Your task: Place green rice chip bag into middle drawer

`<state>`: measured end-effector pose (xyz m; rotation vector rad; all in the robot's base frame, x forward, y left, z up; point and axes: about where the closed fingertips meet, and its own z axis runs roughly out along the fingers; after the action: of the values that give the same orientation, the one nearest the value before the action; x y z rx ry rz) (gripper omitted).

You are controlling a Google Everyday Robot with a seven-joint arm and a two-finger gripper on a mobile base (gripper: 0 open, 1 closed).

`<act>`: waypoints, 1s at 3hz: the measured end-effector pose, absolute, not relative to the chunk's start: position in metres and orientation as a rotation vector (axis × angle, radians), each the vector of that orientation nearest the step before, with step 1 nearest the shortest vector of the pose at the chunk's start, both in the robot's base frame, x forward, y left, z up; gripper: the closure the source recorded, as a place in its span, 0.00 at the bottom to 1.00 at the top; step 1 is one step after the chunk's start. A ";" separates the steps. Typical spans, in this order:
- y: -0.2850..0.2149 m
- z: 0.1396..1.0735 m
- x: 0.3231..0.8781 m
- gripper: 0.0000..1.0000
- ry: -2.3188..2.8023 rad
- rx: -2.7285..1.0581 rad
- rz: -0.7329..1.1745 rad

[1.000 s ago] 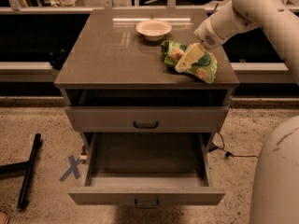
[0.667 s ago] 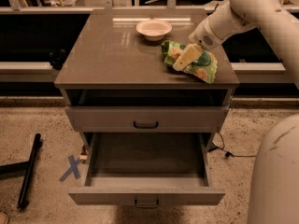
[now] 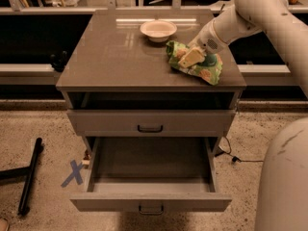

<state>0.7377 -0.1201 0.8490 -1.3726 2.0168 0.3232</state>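
The green rice chip bag [image 3: 210, 74] lies crinkled on the grey cabinet top [image 3: 120, 57], near its right front corner. My gripper [image 3: 192, 57] comes in from the upper right on the white arm and rests on the bag's left part, hiding some of it. The cabinet's middle drawer is pulled out toward the camera and its grey inside is bare. It is below and to the left of the bag.
A white bowl [image 3: 158, 30] stands at the back of the cabinet top, left of the gripper. The like-handled drawer [image 3: 150, 122] above the open one is closed. A black pole [image 3: 30, 177] and a blue tape X [image 3: 73, 173] lie on the floor at left. My white body [image 3: 284, 177] fills the lower right.
My gripper has shifted slightly to the left over the bag. The bag, bowl and drawers have not visibly moved.
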 end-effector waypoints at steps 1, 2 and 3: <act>-0.125 0.867 0.726 0.88 1.947 -1.361 0.333; -0.136 0.897 0.706 1.00 1.868 -1.338 0.313; -0.147 0.923 0.686 1.00 1.793 -1.320 0.310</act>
<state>0.6858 -0.1466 0.9229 -1.3198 1.7934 0.3101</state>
